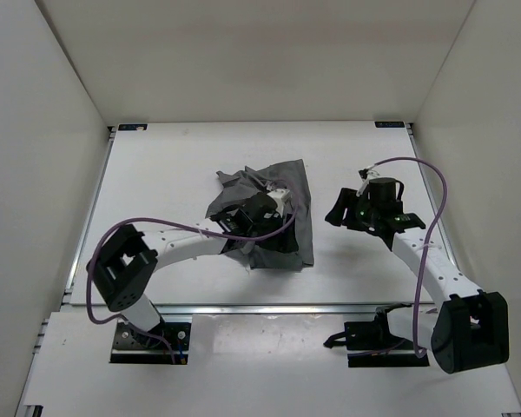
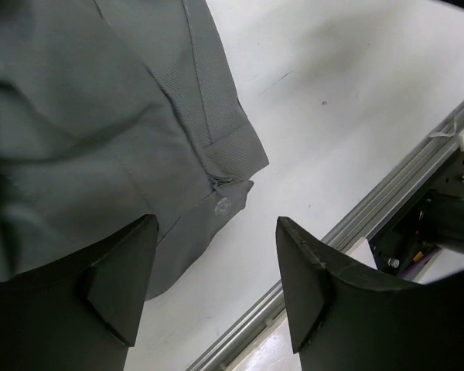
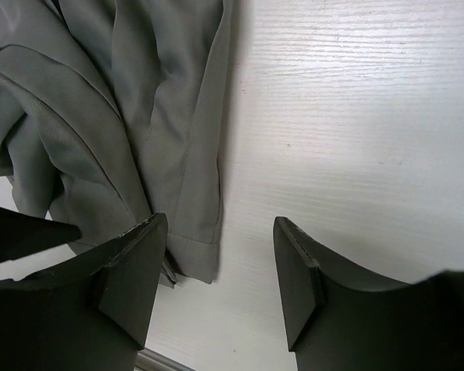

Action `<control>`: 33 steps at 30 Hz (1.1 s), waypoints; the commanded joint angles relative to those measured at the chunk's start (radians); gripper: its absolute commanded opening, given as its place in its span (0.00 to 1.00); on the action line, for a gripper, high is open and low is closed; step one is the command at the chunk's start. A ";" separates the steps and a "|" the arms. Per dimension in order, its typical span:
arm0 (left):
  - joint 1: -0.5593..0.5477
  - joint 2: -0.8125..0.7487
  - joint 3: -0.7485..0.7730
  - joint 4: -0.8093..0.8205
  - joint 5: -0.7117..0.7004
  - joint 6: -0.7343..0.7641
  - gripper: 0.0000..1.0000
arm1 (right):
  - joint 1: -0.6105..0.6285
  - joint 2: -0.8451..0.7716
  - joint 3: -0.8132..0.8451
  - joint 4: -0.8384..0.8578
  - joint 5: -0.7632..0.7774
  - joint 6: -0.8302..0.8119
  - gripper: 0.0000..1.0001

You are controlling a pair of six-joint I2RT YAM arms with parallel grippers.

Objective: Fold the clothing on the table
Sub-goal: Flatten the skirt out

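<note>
Left end effector is hovering over the near part of the clothing, jaws standing apart and gripping nothing. Right end effector is hanging just right of the garment above bare bench, jaws likewise parted and empty. The crumpled grey clothing is lying mid-bench.

Lab test cell: white walls, railed table

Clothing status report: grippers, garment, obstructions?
Left gripper open, empty, above the clothing edge. Right gripper open, empty, over the table beside it. Clothing rumpled, not neatly folded. No obstruction seen.
</note>
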 commanded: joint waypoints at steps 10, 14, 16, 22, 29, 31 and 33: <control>-0.083 0.218 0.168 -0.093 -0.091 -0.142 0.73 | -0.059 -0.081 -0.027 0.079 -0.042 0.024 0.55; -0.083 0.295 0.210 -0.123 -0.110 -0.150 0.71 | -0.053 -0.095 -0.031 0.084 -0.044 0.019 0.55; -0.086 0.307 0.199 -0.110 -0.110 -0.161 0.67 | -0.049 -0.100 -0.033 0.085 -0.047 0.019 0.55; -0.066 0.289 0.159 -0.085 -0.096 -0.162 0.03 | 0.026 -0.103 -0.089 0.071 -0.027 0.048 0.56; -0.042 0.200 0.069 -0.044 -0.111 -0.168 0.00 | 0.043 -0.048 -0.195 0.093 -0.030 0.073 0.55; -0.040 0.176 0.049 -0.031 -0.114 -0.170 0.00 | 0.045 -0.026 -0.229 0.119 -0.059 0.077 0.52; -0.033 0.157 0.044 -0.025 -0.116 -0.172 0.00 | 0.052 -0.012 -0.255 0.146 -0.094 0.091 0.49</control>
